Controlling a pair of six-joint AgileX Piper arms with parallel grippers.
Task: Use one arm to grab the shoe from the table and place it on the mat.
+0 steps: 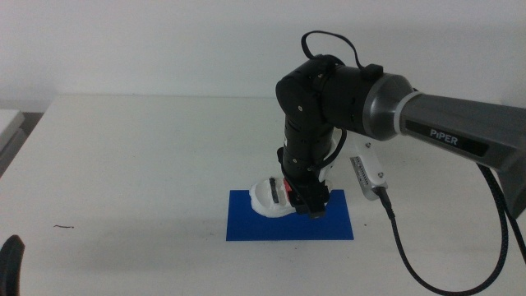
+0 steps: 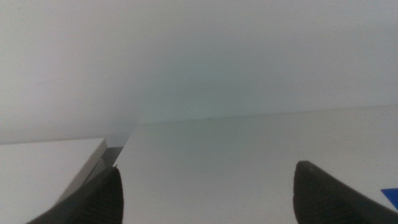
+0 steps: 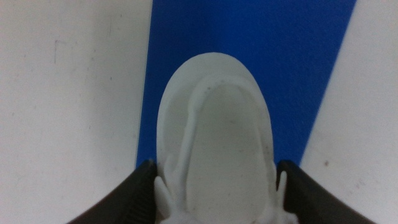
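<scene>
The white shoe lies over the blue mat, in the middle of the white table. The right arm reaches in from the right and bends down over it. My right gripper is shut on the shoe. In the right wrist view the shoe fills the gap between the two jaws, with the mat under it. I cannot tell whether the sole touches the mat. My left gripper waits at the bottom left corner, and its jaws stand wide apart in the left wrist view.
A white object sits beyond the table's left edge and also shows in the left wrist view. A small dark mark is on the table at the front left. The right arm's black cable hangs at the front right.
</scene>
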